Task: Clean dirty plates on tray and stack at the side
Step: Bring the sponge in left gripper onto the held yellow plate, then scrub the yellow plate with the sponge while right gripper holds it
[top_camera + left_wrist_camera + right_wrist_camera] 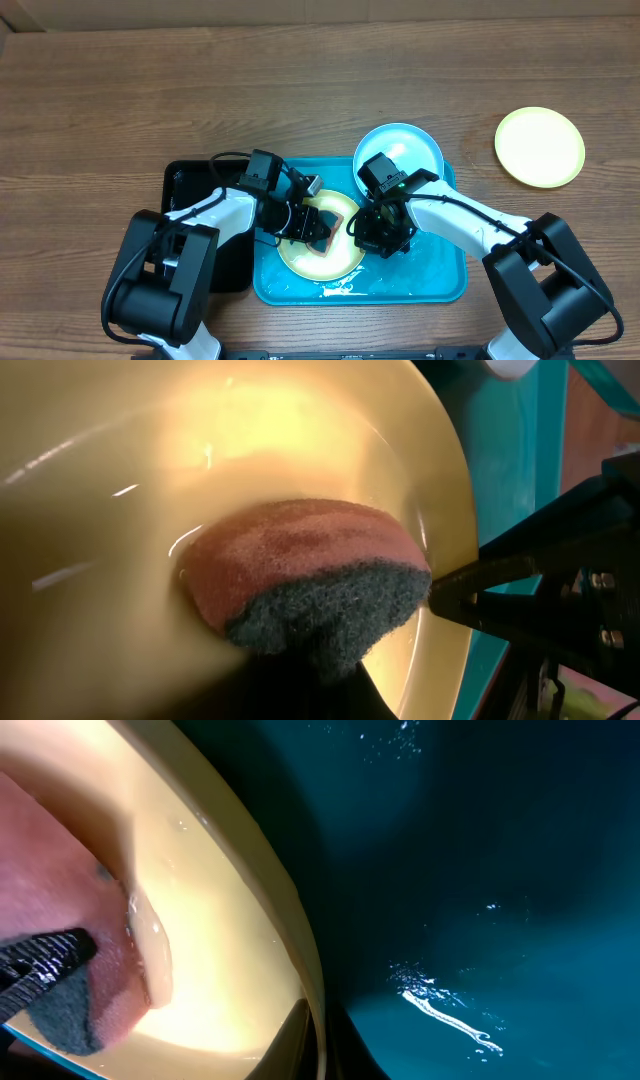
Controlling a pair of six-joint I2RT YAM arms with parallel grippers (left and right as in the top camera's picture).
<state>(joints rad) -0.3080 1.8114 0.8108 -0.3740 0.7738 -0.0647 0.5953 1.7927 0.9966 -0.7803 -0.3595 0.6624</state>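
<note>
Overhead: a bright blue rectangular plastic tray (430, 285) lies near-centre on the wooden counter (100, 90), with a black rectangular tray (190, 185) just beside it on the left. A pale yellow-green round plate (300, 262) lies in the blue tray. A light blue plate (415, 148) overlaps its far right corner. A second yellow-green plate (540, 147) sits far right.

Left wrist: a red-brown sponge with a grey scouring face (310, 580) presses the plate. The right fingers (368, 226) pinch its rim.

Right wrist: a left finger is seen on the sponge, so the left fingers (314, 230) are clamped on it. The tray floor is wet.

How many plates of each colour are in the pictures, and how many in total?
Yellow-green plates: 2
Light blue plates: 1
Total: 3
</note>
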